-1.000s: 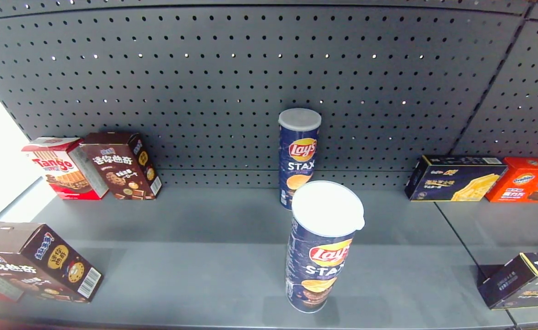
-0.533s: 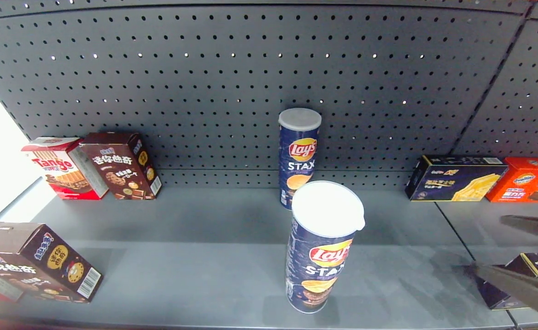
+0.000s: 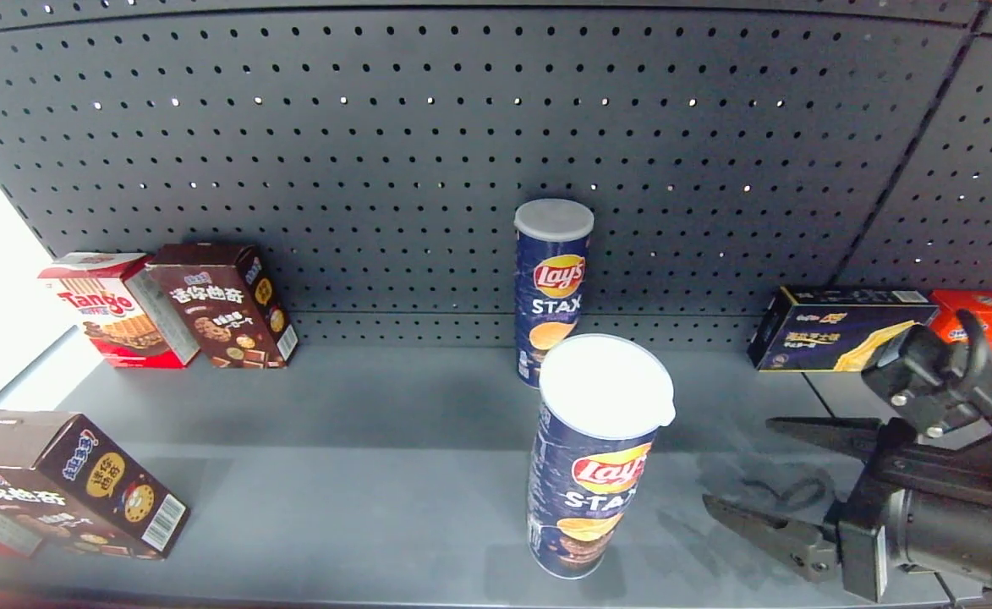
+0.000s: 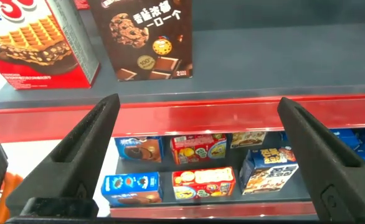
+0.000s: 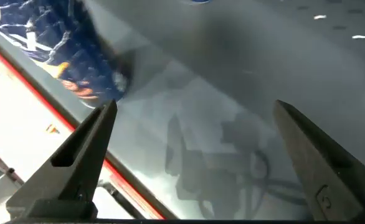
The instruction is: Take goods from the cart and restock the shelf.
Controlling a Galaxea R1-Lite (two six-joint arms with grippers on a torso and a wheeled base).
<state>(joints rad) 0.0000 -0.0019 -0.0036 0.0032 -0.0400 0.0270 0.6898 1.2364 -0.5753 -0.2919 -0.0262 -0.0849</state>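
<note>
Over the shelf [image 3: 360,457], the right hand [image 3: 739,461], fingers spread, has entered beside the front can [image 3: 589,491].

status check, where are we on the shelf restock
Right end effector open, empty, right of front chip can. Left end effector open, empty. Rear chip can upright behind it. Nothing between.

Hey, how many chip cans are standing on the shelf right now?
2. The back can stands by the pegboard; the front can stands before it, near the front edge of the shelf. None looks hidden.
</note>
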